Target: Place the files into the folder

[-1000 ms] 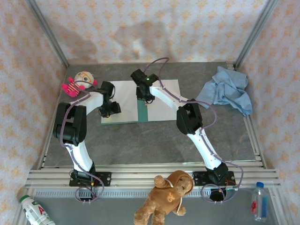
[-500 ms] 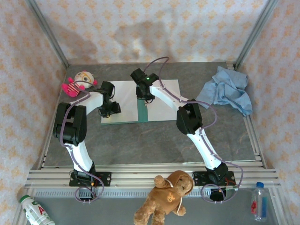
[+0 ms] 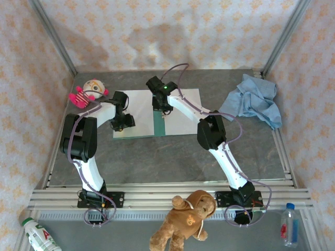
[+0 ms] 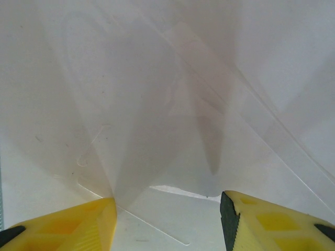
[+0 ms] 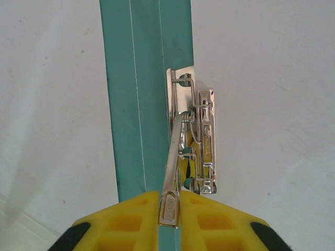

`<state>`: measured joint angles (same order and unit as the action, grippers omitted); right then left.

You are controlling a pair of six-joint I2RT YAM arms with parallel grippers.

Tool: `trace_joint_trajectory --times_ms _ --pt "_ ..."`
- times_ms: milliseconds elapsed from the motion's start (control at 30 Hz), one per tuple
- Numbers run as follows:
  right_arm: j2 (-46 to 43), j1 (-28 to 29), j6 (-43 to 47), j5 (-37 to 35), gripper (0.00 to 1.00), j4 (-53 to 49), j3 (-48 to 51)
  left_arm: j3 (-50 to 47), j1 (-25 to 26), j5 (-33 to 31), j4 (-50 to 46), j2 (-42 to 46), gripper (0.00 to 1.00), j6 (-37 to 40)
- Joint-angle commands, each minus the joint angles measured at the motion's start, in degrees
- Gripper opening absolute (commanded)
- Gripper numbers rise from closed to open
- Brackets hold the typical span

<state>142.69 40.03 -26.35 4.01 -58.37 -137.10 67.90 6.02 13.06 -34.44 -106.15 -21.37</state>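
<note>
Folder (image 3: 159,125) lies open on the counter (image 3: 157,157), white files (image 3: 137,107) covering the leaves either side of its teal spine (image 5: 141,104). Right end effector (image 5: 168,201) pinches the metal clip lever (image 5: 175,151) at that spine; left end effector (image 4: 167,209) hovers released over the files left of it.

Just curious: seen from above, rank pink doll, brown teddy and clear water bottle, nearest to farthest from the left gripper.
1. Pink doll, beside the left gripper, back left.
2. Brown teddy, front edge.
3. Clear water bottle, front right corner.
</note>
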Motion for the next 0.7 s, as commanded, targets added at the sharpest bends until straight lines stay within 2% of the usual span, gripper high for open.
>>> trace_joint_trajectory --times_ms 0,300,467,667 --pt "0.39 -0.3 0.55 -1.65 0.14 -2.08 -1.59 0.81 0.32 -0.08 -1.07 -0.81 0.55 0.5" --pt "-0.04 -0.39 0.58 -1.55 0.11 -2.28 -0.09 0.78 0.37 -0.2 -1.34 -1.34 0.55 0.45" --pt "-0.64 -0.39 0.86 -1.3 0.02 -1.43 2.07 0.75 0.37 0.15 -1.13 -1.84 0.53 0.54" --pt "-1.01 -0.39 0.94 -1.69 0.0 -0.43 4.59 0.91 0.32 -0.26 -1.45 -2.22 0.52 0.65"
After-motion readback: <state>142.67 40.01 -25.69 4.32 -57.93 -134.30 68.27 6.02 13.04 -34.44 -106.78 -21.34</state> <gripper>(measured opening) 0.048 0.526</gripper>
